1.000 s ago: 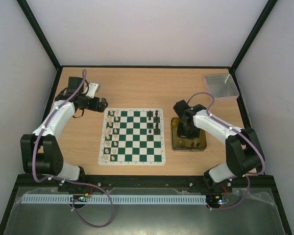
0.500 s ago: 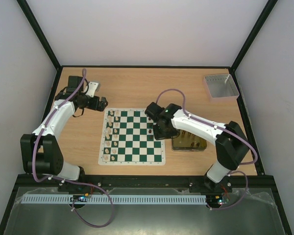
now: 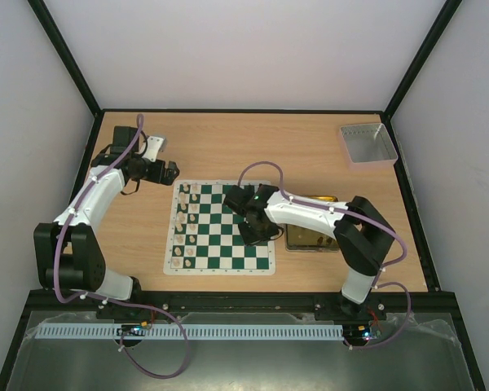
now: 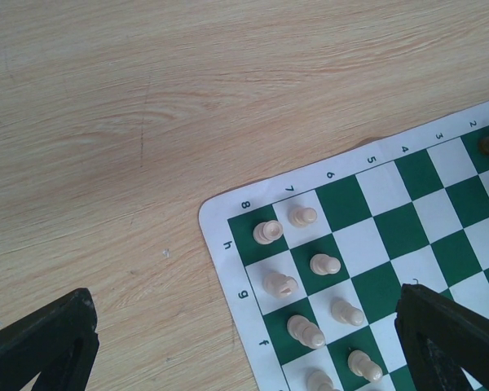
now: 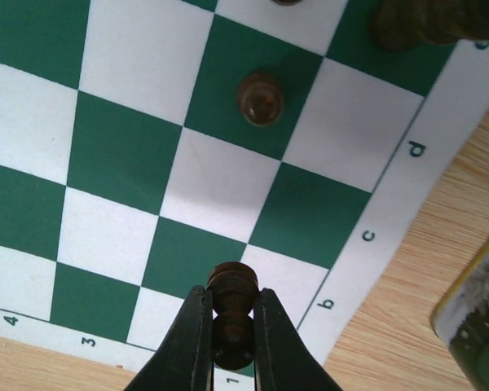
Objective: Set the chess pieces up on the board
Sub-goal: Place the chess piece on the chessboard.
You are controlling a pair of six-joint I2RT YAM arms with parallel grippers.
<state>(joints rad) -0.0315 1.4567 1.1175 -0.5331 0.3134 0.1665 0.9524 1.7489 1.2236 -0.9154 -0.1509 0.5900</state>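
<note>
Brown and small, a pawn [image 5: 231, 283] sits pinched between the fingers of the right gripper [image 3: 256, 230], jaws closed narrow around its waist so the head stands free above them. That grip looks chosen to keep the base clear for setting down upright. In the right wrist view it hangs over the board [image 3: 220, 244] near the corner marked b and 1. Whether it touches the mat I cannot tell.

At 12 o'clock from it another dark pawn [image 5: 261, 98] stands on a green square, with a larger dark piece [image 5: 424, 24] at 1 o'clock by the border. The held pawn probably belongs in that same line, a few squares along.

The gold tin [image 3: 319, 240] lies just beside the board at its 3 o'clock edge, a short reach for the right arm, which likely explains why that arm handles the dark side.

The cream pieces [image 4: 310, 265] fill two files on the board's 9 o'clock side. The left gripper [image 3: 169, 172] hangs off the board's 10 o'clock corner with jaws wide and nothing between them, seemingly parked out of the way.

A grey tray [image 3: 367, 142] sits well apart at the table's 1 o'clock corner
</note>
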